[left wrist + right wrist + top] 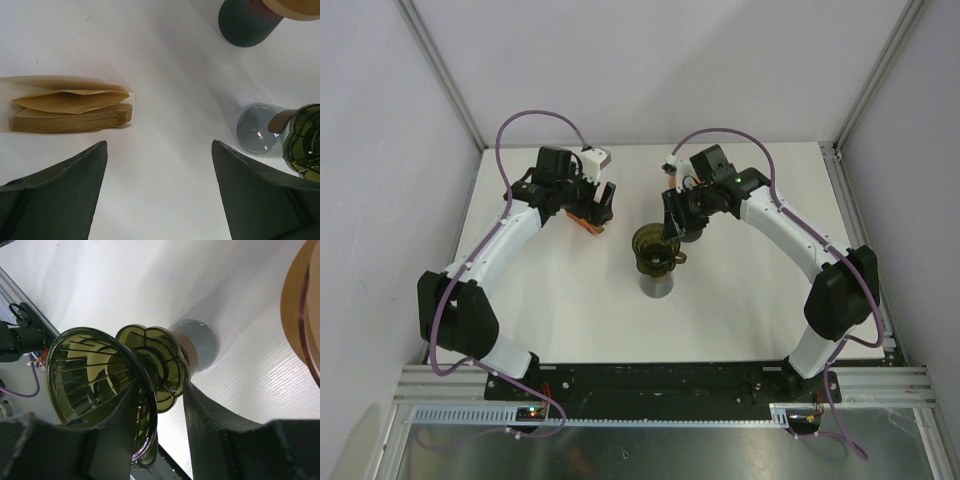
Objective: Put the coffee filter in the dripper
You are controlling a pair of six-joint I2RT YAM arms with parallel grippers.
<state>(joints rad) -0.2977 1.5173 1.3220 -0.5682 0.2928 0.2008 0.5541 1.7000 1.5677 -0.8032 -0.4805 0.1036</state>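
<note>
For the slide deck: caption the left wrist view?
Open left tool above white table; brown filter stack at image left, green dripper on glass cup at right.

Bright even light, soft shadows, faint glints on the dripper (100, 375).

- White table (570, 310).
- A stack of brown paper coffee filters (70, 112) stands upright on it.
- A grey glass cup (256, 135) stands upright.
- A dark teal container (246, 22) stands apart.

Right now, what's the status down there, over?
Left gripper open, above the filter stack, not touching. Right gripper jaws apart, straddling the dripper rim. Dripper empty, no filter in yet. Nothing blocking the stack.
</note>
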